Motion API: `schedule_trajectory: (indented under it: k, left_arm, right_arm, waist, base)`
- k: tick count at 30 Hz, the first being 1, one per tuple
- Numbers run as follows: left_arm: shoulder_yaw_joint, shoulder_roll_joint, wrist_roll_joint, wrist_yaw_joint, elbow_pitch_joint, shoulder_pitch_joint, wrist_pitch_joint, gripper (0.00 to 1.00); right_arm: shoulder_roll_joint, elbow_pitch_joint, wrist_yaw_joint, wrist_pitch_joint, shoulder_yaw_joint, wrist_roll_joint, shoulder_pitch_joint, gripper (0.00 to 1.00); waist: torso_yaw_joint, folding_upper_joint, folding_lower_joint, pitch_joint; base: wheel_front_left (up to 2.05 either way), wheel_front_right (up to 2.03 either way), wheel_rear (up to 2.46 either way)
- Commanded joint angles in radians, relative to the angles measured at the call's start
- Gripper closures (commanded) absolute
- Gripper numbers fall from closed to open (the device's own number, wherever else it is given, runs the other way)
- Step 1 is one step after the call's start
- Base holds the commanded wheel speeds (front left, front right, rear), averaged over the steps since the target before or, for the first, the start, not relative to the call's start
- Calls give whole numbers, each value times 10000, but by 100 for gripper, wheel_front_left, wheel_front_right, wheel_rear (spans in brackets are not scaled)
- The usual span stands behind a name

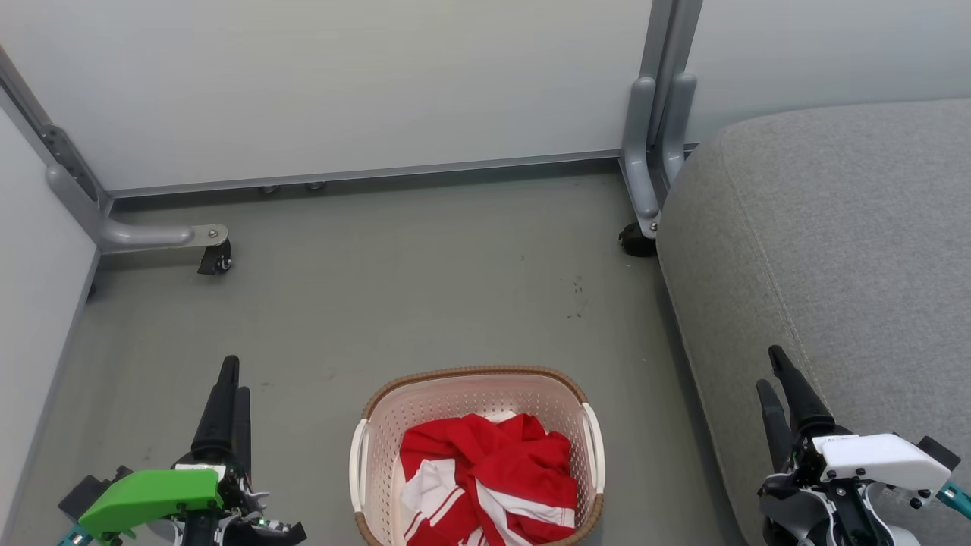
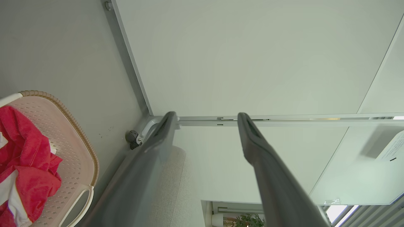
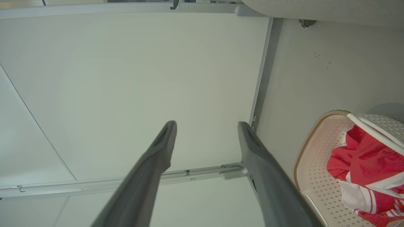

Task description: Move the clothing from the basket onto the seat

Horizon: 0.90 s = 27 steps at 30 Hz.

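Flooring (image 1: pixel 425 288), plain grey, spans from white partitions (image 1: pixel 341 83) to the seat (image 1: pixel 834 227); both jaws stand apart.

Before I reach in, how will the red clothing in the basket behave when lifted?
Probably floppy: the clothing lies crumpled in folds, so it should drape and trail. Likely light, being thin fabric. The heap looks tangled, so one pinch may drag more over the basket rim.
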State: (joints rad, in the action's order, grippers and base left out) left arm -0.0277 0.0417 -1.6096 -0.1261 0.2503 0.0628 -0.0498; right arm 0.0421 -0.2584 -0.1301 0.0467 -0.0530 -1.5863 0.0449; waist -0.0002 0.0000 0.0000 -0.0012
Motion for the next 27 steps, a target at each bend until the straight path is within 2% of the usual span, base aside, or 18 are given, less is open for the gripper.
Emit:
schedule_trajectory:
  k: [1, 5, 8, 17, 27]
  left_arm:
    - [94, 74, 241, -21, -231, 101, 150, 0]
    - [163, 121, 764, -23, -152, 74, 355, 0]
    - [108, 149, 1623, -25, -85, 62, 475, 0]
    - [23, 72, 4649, -30, -567, -55, 832, 0]
    - [202, 60, 6758, -10, -1276, -313, 1183, 0]
  right_arm:
    - [118, 209, -3, -140, 145, 249, 109, 0]
    - [168, 217, -3, -320, 280, 771, 89, 0]
    - [156, 233, -4, -442, 253, 1298, 36, 0]
    - [281, 361, -4, -799, 525, 4191, -125, 0]
    - [128, 778, -5, -1148, 318, 6905, -357, 0]
  waist:
    - [-6, 0, 0, -1]
    - [-23, 0, 0, -11]
    - [-27, 0, 0, -20]
    - [-17, 0, 0, -39]
    - [-13, 0, 0, -99]
  base:
    - [0, 0, 0]
    - [0, 0, 0]
    - [0, 0, 0]
    - [0, 0, 0]
    - [0, 0, 0]
